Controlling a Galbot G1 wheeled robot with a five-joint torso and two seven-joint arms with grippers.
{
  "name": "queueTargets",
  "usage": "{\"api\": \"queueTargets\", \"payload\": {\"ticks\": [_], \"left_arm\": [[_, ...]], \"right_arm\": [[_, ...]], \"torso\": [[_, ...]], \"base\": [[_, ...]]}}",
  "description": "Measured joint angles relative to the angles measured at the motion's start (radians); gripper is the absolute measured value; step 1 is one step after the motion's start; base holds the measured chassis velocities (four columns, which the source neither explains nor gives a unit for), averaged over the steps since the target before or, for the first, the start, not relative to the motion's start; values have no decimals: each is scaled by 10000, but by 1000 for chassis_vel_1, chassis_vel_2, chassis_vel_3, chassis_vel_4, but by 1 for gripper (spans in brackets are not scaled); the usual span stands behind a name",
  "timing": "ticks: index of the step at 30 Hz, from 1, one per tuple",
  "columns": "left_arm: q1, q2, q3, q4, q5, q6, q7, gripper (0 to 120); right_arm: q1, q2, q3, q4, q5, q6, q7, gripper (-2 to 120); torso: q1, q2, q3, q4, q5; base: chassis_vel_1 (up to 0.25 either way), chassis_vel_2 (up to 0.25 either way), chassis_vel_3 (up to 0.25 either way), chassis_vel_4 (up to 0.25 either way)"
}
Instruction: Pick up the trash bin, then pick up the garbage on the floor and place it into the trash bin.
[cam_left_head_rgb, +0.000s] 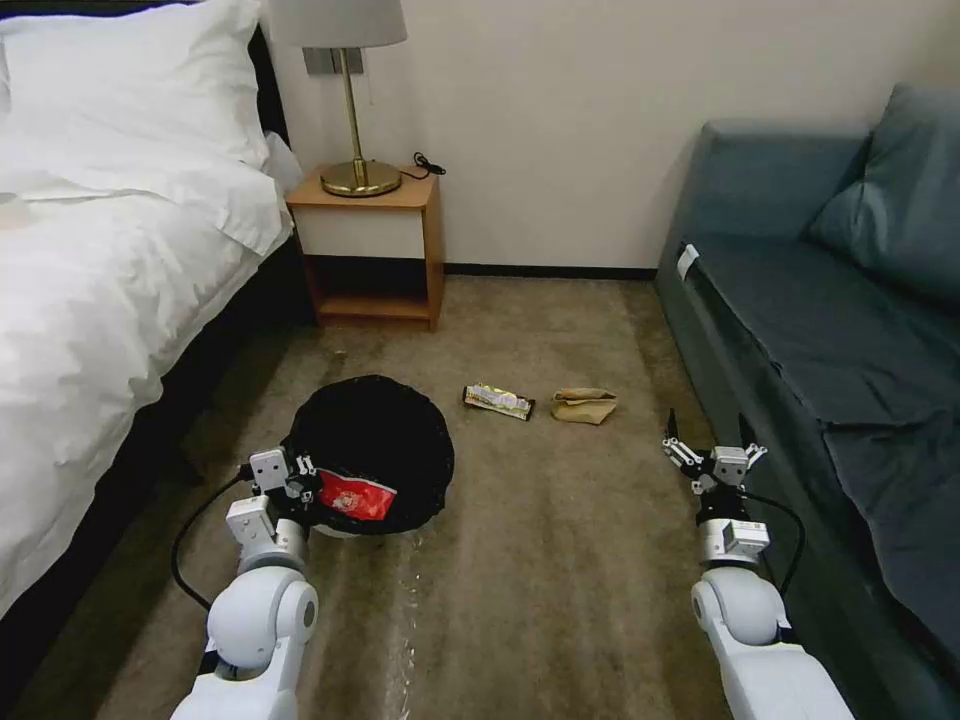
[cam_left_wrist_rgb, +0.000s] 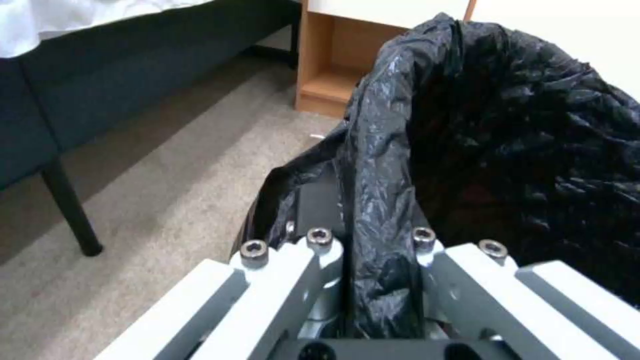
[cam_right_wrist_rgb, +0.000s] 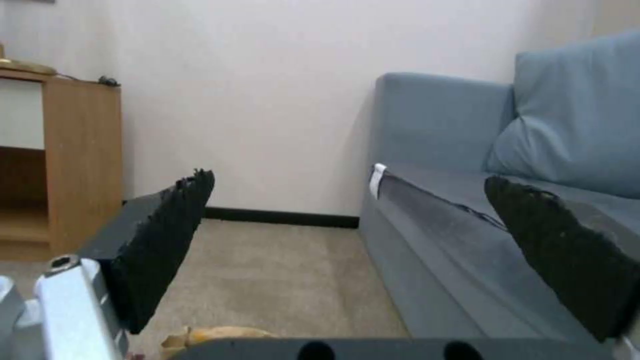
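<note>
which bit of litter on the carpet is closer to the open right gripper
The crumpled brown paper bag. It lies just ahead and to the left of the right gripper; the silvery-yellow wrapper sits farther left, toward the trash bin.

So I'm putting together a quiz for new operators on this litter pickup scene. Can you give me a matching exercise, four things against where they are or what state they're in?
Things:
1. red wrapper
2. crumpled brown paper bag
3. left tool
4. right tool

Places or states:
A. open, holding nothing, beside the sofa
B. shut on the bag-lined rim of the trash bin
C. lying inside the trash bin
D. on the carpet, on the sofa side of the silvery-yellow wrapper

Pairs: 1-C, 2-D, 3-B, 4-A
</note>
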Motion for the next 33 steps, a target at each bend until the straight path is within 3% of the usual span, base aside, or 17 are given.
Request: {"api": "queueTargets", "payload": {"ticks": [33], "left_arm": [[23,-20,58,-145,24,16,-16,4]], "right_arm": [[-26,-39,10,-64,2,119,-49,100]], "torso": [[1,0,0,0,0]], "base": [[-97,104,93,-101]]}}
